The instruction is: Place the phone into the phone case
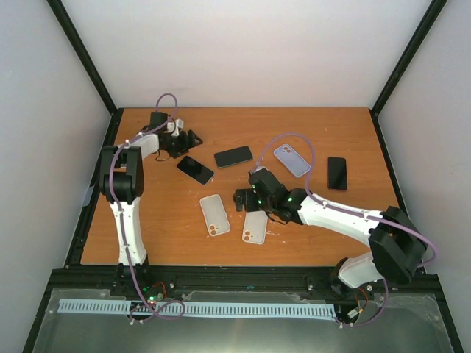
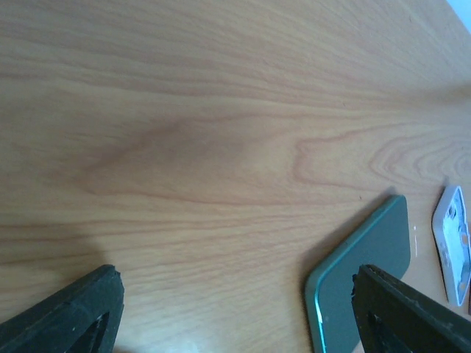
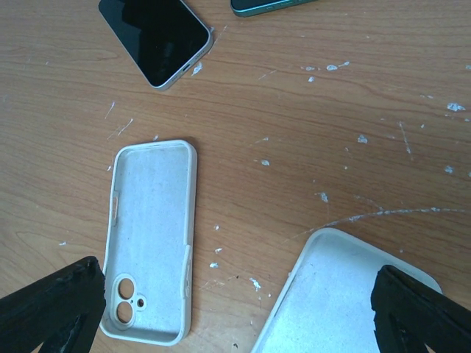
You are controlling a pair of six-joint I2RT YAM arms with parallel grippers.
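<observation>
The left arm (image 1: 125, 176) rises from its base and reaches to the far left corner of the worktop (image 1: 162, 239), elbow high, wrist bent over toward the middle. The left gripper (image 1: 190, 140) sits low there with its jaws spread wide and only bare wood between them. A teal-edged phone (image 2: 368, 243) lies flat by its right finger, whose tip covers the phone's near corner in the wrist view.

The right arm (image 1: 338, 213) stretches low from its base toward the centre, forearm nearly level. The right gripper (image 3: 235, 279) points down at the wood, jaws as wide as the view allows and holding nothing.

Beneath it lie two empty cases, hollow side up. The white case (image 3: 151, 243) is beside the left finger, camera cut-outs at its near end. The second white case (image 3: 346, 301) has its far corner between the fingers (nearer the right one).

A black phone (image 3: 158, 37) lies screen up just beyond the white case, apart from it, and no phone sits in any case. Further right are a lavender case (image 1: 292, 159) and, well apart near the right edge, a third phone (image 1: 337, 173).
</observation>
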